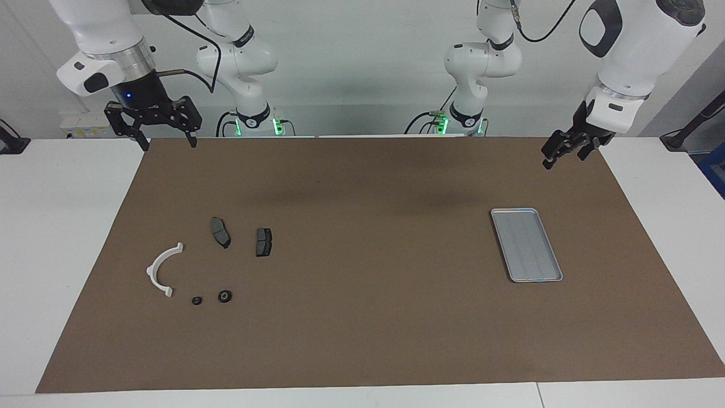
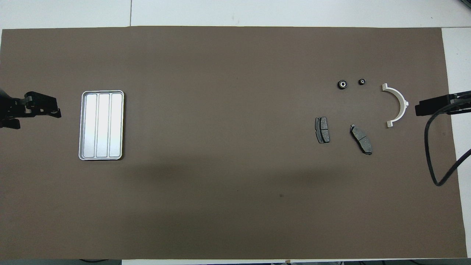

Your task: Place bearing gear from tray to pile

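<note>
Table [image 1: 68, 238]: white, with a brown mat [image 1: 362, 340] covering most of it – the mat gives every part a plain, dark working surface.
Right arm: comes in from its own end of the table; the right gripper [image 1: 164, 146] hangs high over about the middle of the mat's edge at that end, jaws spread wide apart and holding nothing. It seems to be parked there, out of the way of the parts below.
Left arm: the left gripper [image 1: 548, 162] hangs over the mat's edge at the left arm's end, about level with the tray. It holds nothing, and its jaws stand open as far as can be told, since it is seen almost edge-on. This arm waits.
Tray [image 1: 527, 245]: flat, silver, ribbed lengthwise, lying toward the left arm's end – nothing is in it, so no part is left there to fetch.
Pile: loose group toward the right arm's end. The white half-ring bracket [image 1: 161, 270] lies at the end of the group toward the mat's edge; the two dark plates [image 1: 221, 232] lie side by side but apart, nearer the robots.
Bearing gears: two small black round parts, the larger [image 1: 225, 296] and the smaller [image 1: 196, 300], sit just beside each other, close to the bracket's end and farther from the robots than the plates.
Judgement: with the round parts already in the group and the tray bare, the move looks finished.
</note>
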